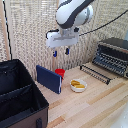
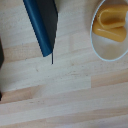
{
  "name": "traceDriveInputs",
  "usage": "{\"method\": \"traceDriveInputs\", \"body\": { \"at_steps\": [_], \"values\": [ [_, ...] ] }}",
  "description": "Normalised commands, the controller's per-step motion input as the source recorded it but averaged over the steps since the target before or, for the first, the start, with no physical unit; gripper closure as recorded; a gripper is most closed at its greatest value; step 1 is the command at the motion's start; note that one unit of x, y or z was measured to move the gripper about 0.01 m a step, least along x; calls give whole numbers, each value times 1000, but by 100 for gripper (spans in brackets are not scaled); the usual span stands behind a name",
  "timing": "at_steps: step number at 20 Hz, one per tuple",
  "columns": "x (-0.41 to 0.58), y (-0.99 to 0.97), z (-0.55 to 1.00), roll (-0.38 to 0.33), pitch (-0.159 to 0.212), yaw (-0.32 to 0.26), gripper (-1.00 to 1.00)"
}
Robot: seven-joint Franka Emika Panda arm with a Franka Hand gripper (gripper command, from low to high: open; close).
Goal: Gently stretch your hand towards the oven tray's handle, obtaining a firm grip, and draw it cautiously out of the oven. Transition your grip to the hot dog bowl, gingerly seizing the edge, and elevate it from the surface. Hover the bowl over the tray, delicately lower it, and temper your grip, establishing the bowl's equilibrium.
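The oven tray (image 1: pixel 107 63) lay inside the oven (image 1: pixel 113 56) at the exterior view's right, its wire bars showing above the dropped door (image 1: pixel 96 73), not yet drawn out. The hand (image 1: pixel 60 50) hung high over the table (image 1: pixel 95 105), well apart from the oven, its two fingers spread and holding nothing. Below it stood a dark blue book (image 1: pixel 49 78), with a small red cup (image 1: pixel 60 73) just beside it and the hot dog bowl (image 1: pixel 78 85) near by on the wood. A black fabric case (image 1: pixel 20 97) filled the exterior view's left. The wrist view showed only the book's edge (image 2: pixel 42 22) and the bowl (image 2: pixel 111 27), so the tray's handle was out of its sight. Reaching well would likely mean crossing above the bowl and cup, lowering level with the tray's front bar, closing squarely on it, then pulling straight along the door.
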Motion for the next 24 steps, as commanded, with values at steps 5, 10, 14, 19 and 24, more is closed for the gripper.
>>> {"method": "traceDriveInputs", "body": {
  "at_steps": [5,10,14,19,24],
  "values": [
    [-65,-111,-57,-292,-24,154,-100],
    [-80,-162,0,-345,-31,163,-100],
    [-73,-168,0,-347,-30,159,-100],
    [-71,-193,0,-345,-27,152,-100],
    [-66,-306,15,-334,-29,108,-100]
  ]
}}
